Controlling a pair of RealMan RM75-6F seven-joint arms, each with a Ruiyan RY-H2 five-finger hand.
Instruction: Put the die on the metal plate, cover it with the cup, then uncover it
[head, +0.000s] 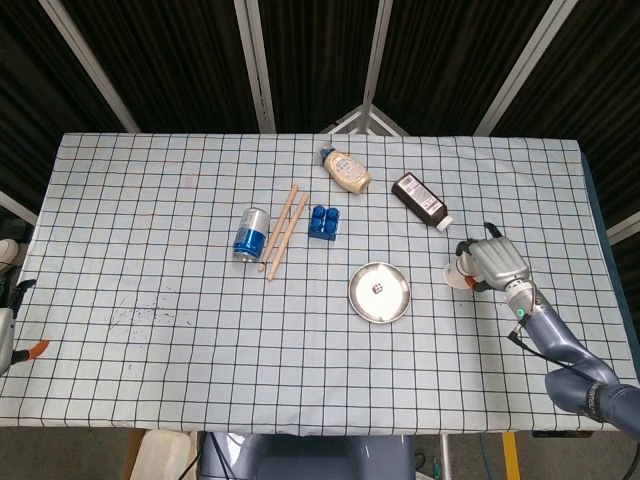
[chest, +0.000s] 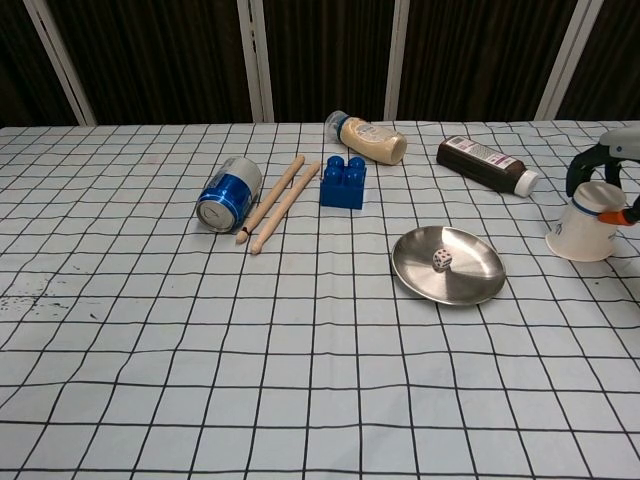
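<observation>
The die (chest: 441, 260) is seen resting in the metal plate (chest: 470, 283), near the table's middle. To the right, the upturned cup (chest: 585, 229) is clasped by the right hand (head: 497, 263). The left hand (head: 8, 325) is barely visible; its fingers cannot be made out.

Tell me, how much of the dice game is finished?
First step looks done: the small white die lies on the round metal plate. In hand: the right hand grips the upside-down white paper cup beside the plate, its fingers around it. Whether covering already happened can't be told; the die is uncovered.
</observation>
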